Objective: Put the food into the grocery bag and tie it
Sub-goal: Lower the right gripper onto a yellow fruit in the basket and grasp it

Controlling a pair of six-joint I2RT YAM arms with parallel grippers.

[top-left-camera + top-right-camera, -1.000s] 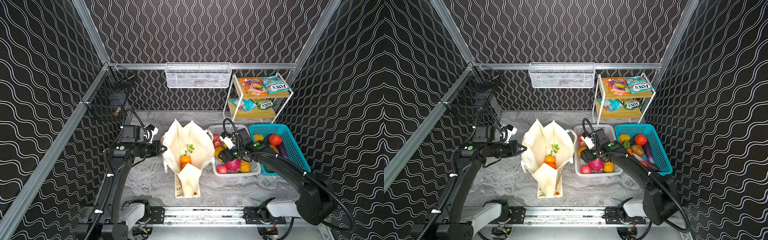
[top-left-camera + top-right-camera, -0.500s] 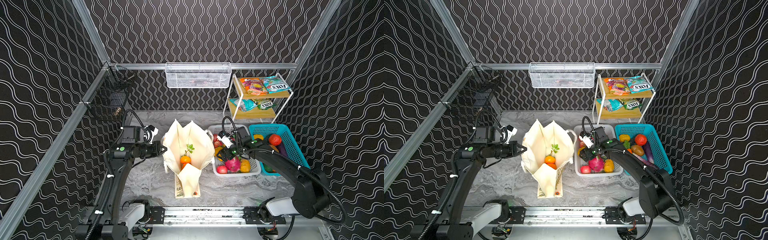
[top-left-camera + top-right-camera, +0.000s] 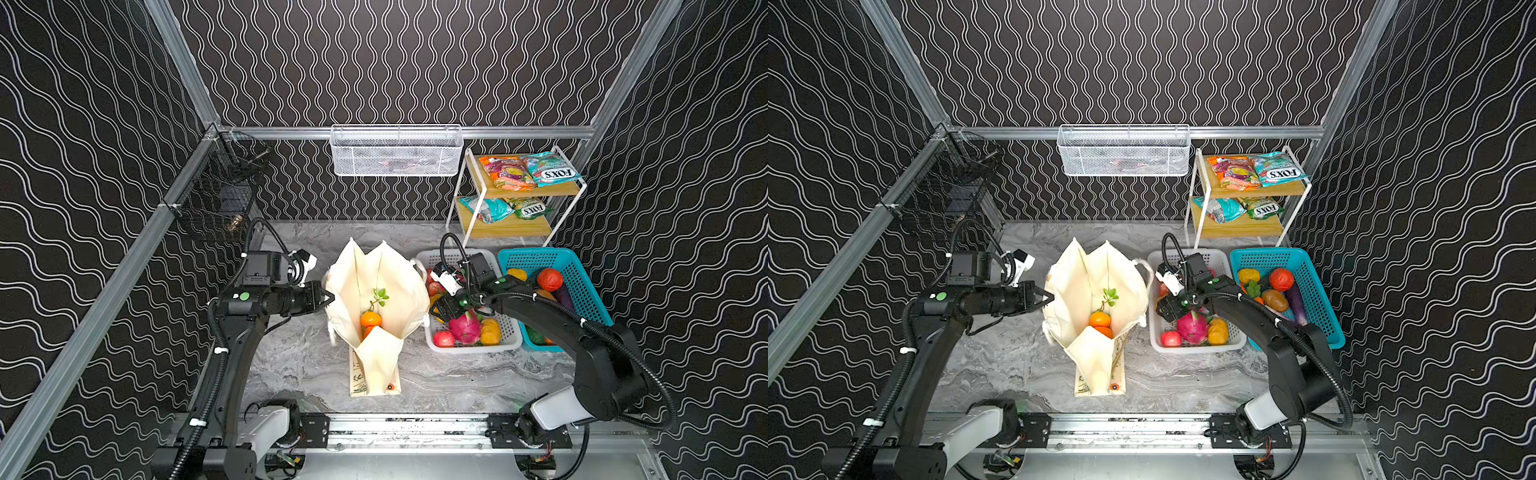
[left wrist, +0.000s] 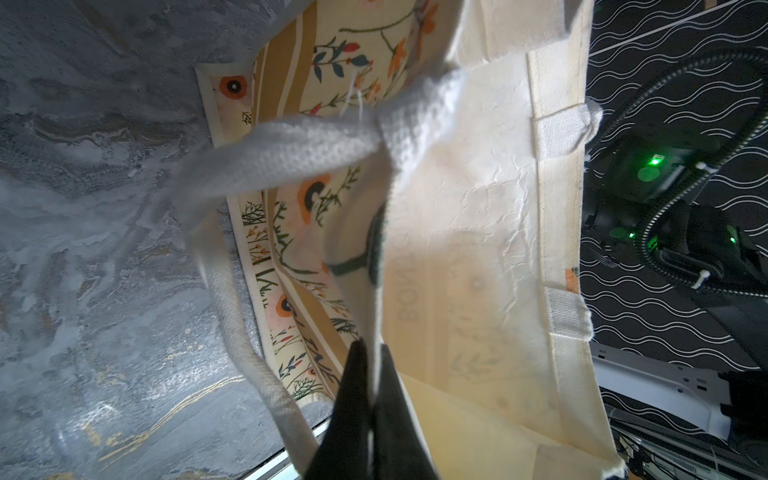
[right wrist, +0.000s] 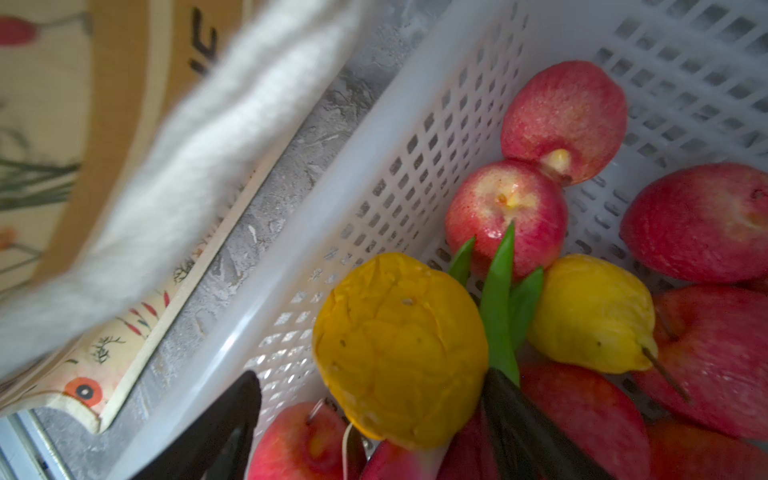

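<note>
While the left tool [image 4: 372, 351] pinches the grocery bag [image 4: 469, 232], the right tool [image 5: 374, 376] gapes around yellow fruit [image 5: 399, 332].

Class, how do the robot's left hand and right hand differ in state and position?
The left hand is shut on the grocery bag; the right hand is open. The left hand lies level at the bag's rim; the right hand dips into the white basket, astride a yellow fruit. Both are black.
</note>
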